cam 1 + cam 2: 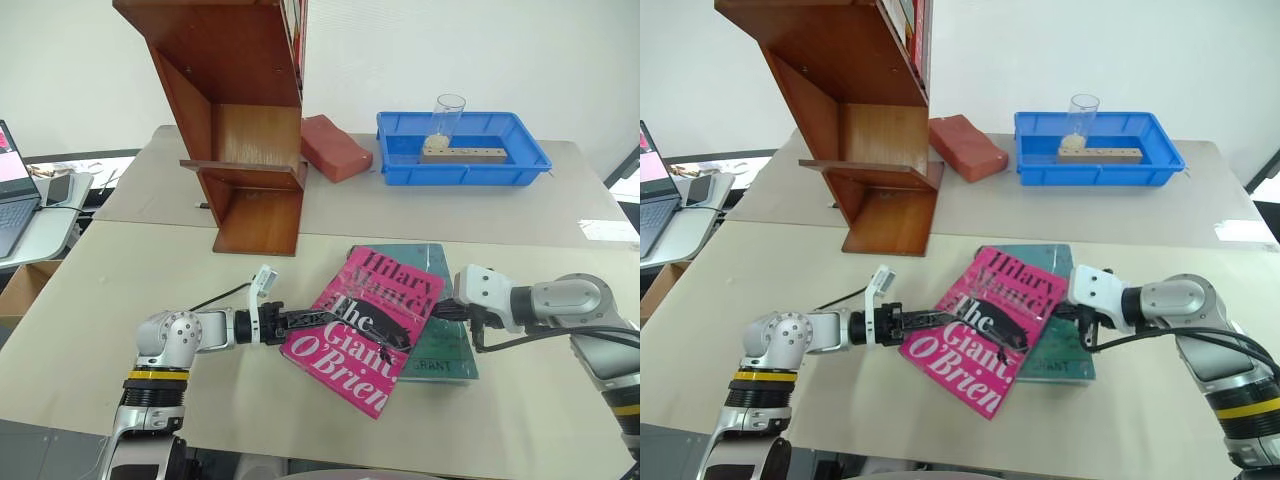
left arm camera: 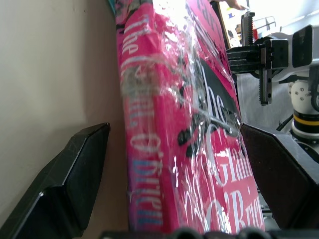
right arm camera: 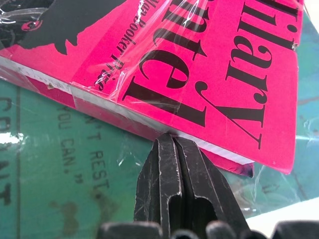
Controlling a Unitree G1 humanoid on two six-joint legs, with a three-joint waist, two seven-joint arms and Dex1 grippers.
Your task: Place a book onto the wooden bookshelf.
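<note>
Left wrist view: my left claw [image 2: 174,169] gapes astride the book's [image 2: 169,124] spine to grab; right claw [image 3: 174,149], pinched together, props its edge.

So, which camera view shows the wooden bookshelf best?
The right eye view: the wooden bookshelf shows its slanted sides and shelf board. The left eye view shows nearly the same.

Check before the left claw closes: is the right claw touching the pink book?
Touching. In the right wrist view the shut right claw presses its tip against the page edge of the pink book, under the cover, above the teal book.
</note>
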